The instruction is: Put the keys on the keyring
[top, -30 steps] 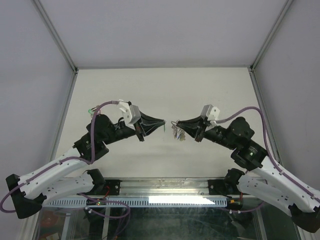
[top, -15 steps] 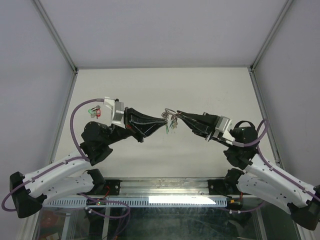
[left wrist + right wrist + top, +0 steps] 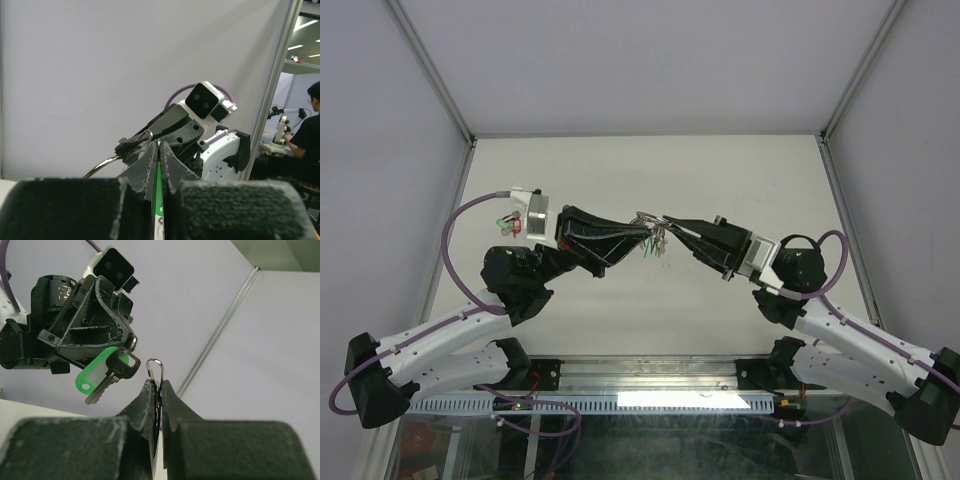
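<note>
My left gripper (image 3: 647, 233) is shut on the green-tagged key (image 3: 102, 372), a silver blade with a black head; in the left wrist view only the green tag (image 3: 158, 182) shows between the fingers (image 3: 148, 165). My right gripper (image 3: 664, 221) is shut on the keyring (image 3: 156, 365), whose silver loop sticks out above the fingertips. In the left wrist view the ring (image 3: 107, 162) lies just left of my left gripper (image 3: 160, 144). Both are held in the air, tips nearly touching. Small keys (image 3: 660, 246) hang below the tips. I see no yellow key.
The pale table (image 3: 650, 170) lies below, fenced by grey walls and metal posts (image 3: 848, 95). A small red and green item (image 3: 508, 222) sits by the left wrist camera. A person sits at another station at the far right of the left wrist view (image 3: 305, 135).
Both wrists have turned and both grippers have moved higher. The gap between their tips is still small. Key and ring stay gripped.
</note>
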Controlling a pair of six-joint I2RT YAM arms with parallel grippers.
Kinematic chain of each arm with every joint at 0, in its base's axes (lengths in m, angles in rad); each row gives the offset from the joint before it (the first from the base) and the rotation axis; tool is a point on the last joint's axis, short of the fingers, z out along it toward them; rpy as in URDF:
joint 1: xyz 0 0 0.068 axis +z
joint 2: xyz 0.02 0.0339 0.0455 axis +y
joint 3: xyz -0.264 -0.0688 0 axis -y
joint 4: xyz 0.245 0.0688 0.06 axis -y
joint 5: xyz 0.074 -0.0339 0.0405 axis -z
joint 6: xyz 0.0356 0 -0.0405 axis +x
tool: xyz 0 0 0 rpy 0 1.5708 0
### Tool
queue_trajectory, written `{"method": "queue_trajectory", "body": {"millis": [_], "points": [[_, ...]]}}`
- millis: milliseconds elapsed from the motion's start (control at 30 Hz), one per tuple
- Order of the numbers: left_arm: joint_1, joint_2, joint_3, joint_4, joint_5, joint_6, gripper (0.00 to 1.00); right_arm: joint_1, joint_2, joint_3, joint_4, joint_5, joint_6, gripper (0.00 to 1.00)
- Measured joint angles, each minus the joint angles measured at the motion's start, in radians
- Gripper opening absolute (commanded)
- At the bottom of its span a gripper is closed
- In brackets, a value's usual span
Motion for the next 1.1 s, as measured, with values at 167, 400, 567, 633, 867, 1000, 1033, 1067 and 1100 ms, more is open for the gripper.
{"method": "queue_trajectory", "body": {"millis": [167,400,567,633,867,1000,1033,1067,1100], "points": [[0.000,0.026,0.012,0.047,0.000,-0.029,0.00,0.009,0.042,0.031,0.062,-0.037,-0.031,0.00],[0.000,0.031,0.012,0.083,-0.024,-0.050,0.00,0.026,0.070,0.054,0.117,-0.060,-0.056,0.00],[0.000,0.031,0.012,0.093,-0.040,-0.057,0.00,0.052,0.084,0.063,0.126,-0.048,-0.091,0.00],[0.000,0.031,0.012,0.099,-0.050,-0.060,0.00,0.068,0.093,0.066,0.126,-0.027,-0.119,0.00],[0.000,0.034,0.012,0.127,-0.070,-0.064,0.00,0.148,0.132,0.066,0.138,0.095,-0.245,0.00],[0.000,0.033,0.012,0.134,-0.080,-0.064,0.00,0.169,0.159,0.070,0.170,0.172,-0.301,0.00],[0.000,0.033,0.012,0.135,-0.082,-0.064,0.00,0.171,0.164,0.072,0.176,0.183,-0.310,0.00],[0.000,0.033,0.012,0.136,-0.084,-0.064,0.00,0.173,0.168,0.077,0.184,0.195,-0.319,0.00],[0.000,0.033,0.012,0.137,-0.087,-0.064,0.00,0.175,0.171,0.082,0.191,0.205,-0.326,0.00]]}}
